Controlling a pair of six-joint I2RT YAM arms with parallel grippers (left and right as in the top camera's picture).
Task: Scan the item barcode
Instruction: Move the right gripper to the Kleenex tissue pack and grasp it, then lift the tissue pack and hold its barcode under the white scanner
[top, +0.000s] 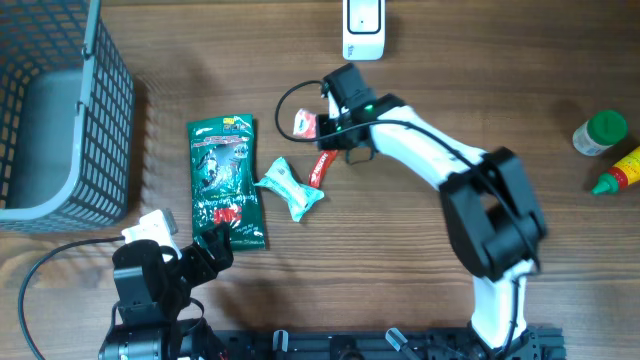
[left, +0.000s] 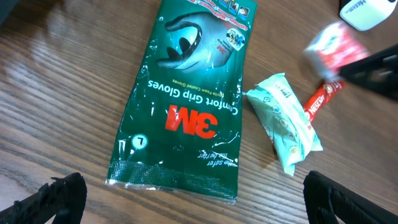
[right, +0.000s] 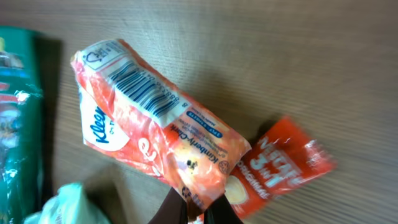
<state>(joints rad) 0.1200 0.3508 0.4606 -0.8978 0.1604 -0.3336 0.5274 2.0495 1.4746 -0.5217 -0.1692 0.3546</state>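
My right gripper (right: 200, 210) is shut on the lower edge of an orange Kleenex tissue pack (right: 155, 127), and the pack's barcode (right: 142, 90) faces the wrist camera. From overhead the pack (top: 304, 124) hangs at my right gripper (top: 322, 123), below and left of the white scanner (top: 363, 28) at the table's far edge. A red Nescafe sachet (right: 283, 165) lies on the table under the pack. My left gripper (left: 199, 208) stands open near the front edge, just below a green 3M gloves bag (left: 189, 93), with nothing between its fingers.
A teal tissue packet (top: 291, 188) lies beside the gloves bag (top: 227, 180) and the red sachet (top: 320, 167). A grey plastic basket (top: 100, 120) fills the far left. At the right edge a green-capped jar (top: 600, 132) stands and a red-and-yellow bottle (top: 620, 172) lies on its side.
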